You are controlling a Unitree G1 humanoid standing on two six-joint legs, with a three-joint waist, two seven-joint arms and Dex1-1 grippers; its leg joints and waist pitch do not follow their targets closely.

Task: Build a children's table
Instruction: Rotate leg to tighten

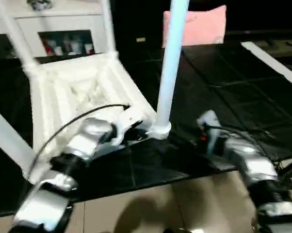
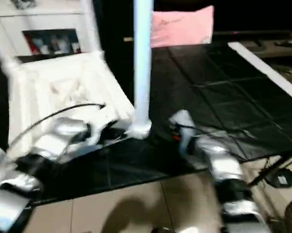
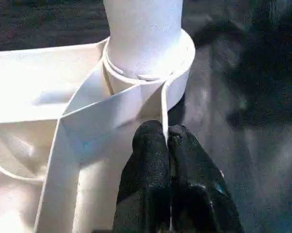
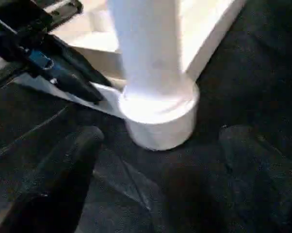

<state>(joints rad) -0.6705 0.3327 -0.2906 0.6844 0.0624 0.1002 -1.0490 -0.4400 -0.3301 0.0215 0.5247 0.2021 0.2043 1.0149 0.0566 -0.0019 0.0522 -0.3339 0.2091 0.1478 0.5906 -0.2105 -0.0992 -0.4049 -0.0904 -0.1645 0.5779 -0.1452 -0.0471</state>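
Observation:
The white children's table (image 1: 73,92) lies upside down on a black mat, ribbed underside up. Three of its legs (image 1: 12,34) rise at the other corners. At the near corner a fourth tube leg (image 1: 168,73) stands upright in its round socket (image 1: 159,130). My left gripper (image 3: 160,135) is shut on the thin rim wall right beside that socket. My right gripper (image 4: 163,138) is open a little to the right of the socket, close to it. Its fingers (image 4: 83,145) stand wide apart, low over the mat, with nothing between them.
A black mat (image 1: 223,87) covers the work table under the children's table, and beige tiles (image 1: 160,204) show in front. A pink pillow (image 1: 204,24) lies at the back, and a white cabinet (image 1: 63,29) stands at the back left. Cables and a small box (image 2: 282,177) lie at the right.

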